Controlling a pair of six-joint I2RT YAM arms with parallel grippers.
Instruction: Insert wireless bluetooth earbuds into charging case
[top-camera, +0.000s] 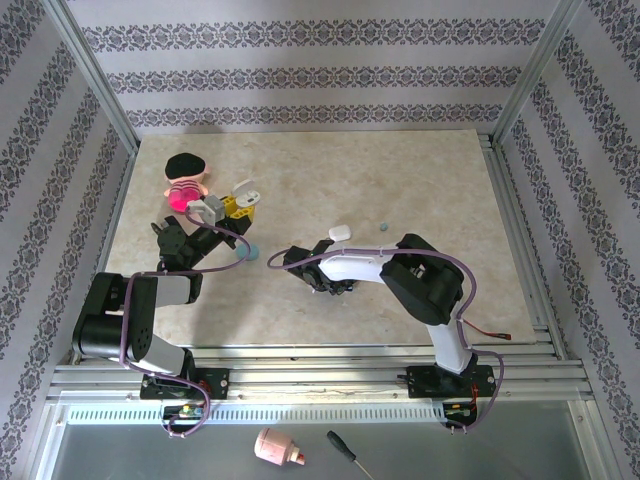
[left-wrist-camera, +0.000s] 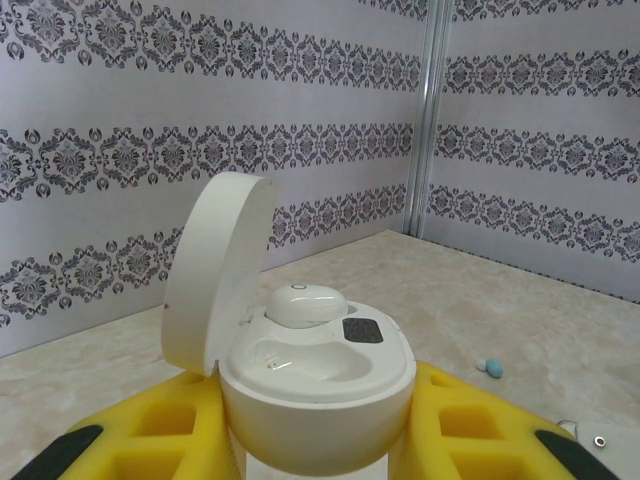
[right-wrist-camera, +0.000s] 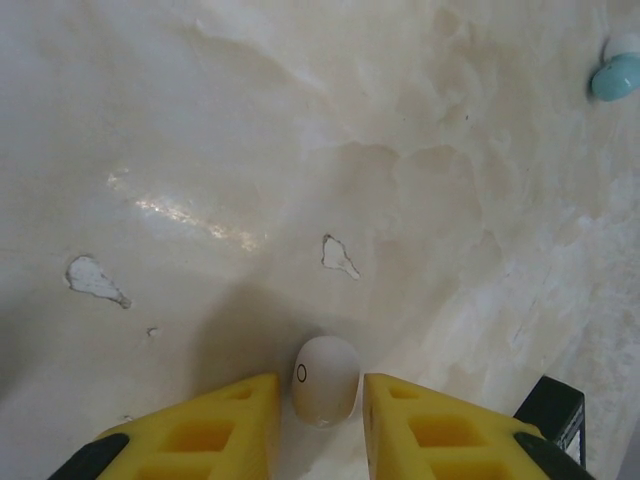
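Observation:
My left gripper (left-wrist-camera: 318, 425) is shut on the base of a white charging case (left-wrist-camera: 320, 375), which it holds up off the table with the lid (left-wrist-camera: 215, 270) standing open. One white earbud (left-wrist-camera: 305, 303) sits in the far socket, and the near socket (left-wrist-camera: 300, 360) is bare. From above, this case (top-camera: 246, 192) is at the table's left. My right gripper (right-wrist-camera: 325, 400) points down at the table, open, its yellow fingers (right-wrist-camera: 215, 425) flanking a loose white earbud (right-wrist-camera: 325, 378) with a thin gap on the left. A teal earbud (right-wrist-camera: 615, 76) lies far off to the right.
A doll with a black hat (top-camera: 185, 180) stands just behind the left gripper (top-camera: 232, 207). A small white case (top-camera: 340, 232) and a teal bud (top-camera: 384, 228) lie mid-table behind the right gripper (top-camera: 297, 264). A teal item (top-camera: 247, 252) rests by the left arm. Patterned walls enclose the table.

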